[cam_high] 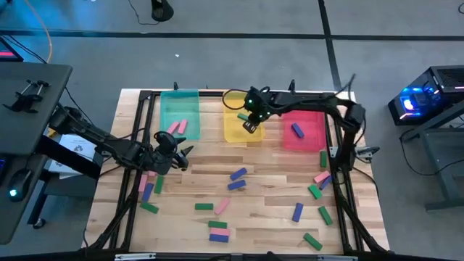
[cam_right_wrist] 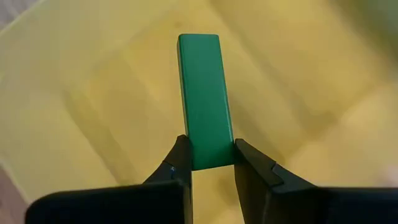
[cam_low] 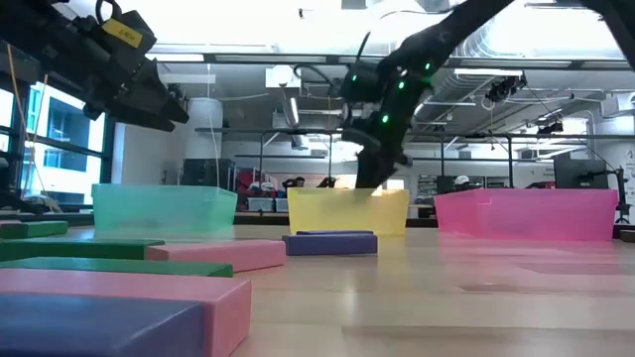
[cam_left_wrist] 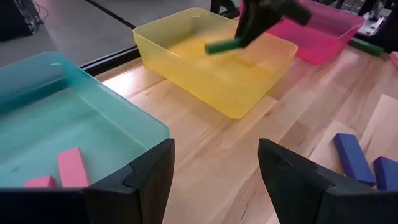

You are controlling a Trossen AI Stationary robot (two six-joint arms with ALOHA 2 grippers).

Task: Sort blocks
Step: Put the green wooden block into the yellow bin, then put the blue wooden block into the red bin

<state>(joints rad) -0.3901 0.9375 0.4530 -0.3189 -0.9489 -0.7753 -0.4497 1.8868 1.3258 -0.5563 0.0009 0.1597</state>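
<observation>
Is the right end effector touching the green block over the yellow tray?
Touching. In the right wrist view both fingers press the sides of the green block, no gap, above the yellow tray.

On the wooden table (cam_low: 417, 297), teal tray (cam_low: 164, 210), yellow tray (cam_low: 347, 211) and pink tray (cam_low: 531, 214) line the far edge, a blue block (cam_low: 330, 243) lies before the yellow tray, pink, green and blue blocks (cam_low: 119, 297) crowd the near left corner, and the right gripper (cam_low: 372, 178) dips into the yellow tray

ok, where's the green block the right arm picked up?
In the right gripper, the green block hangs over the yellow tray, the middle tray in the high view.
</observation>
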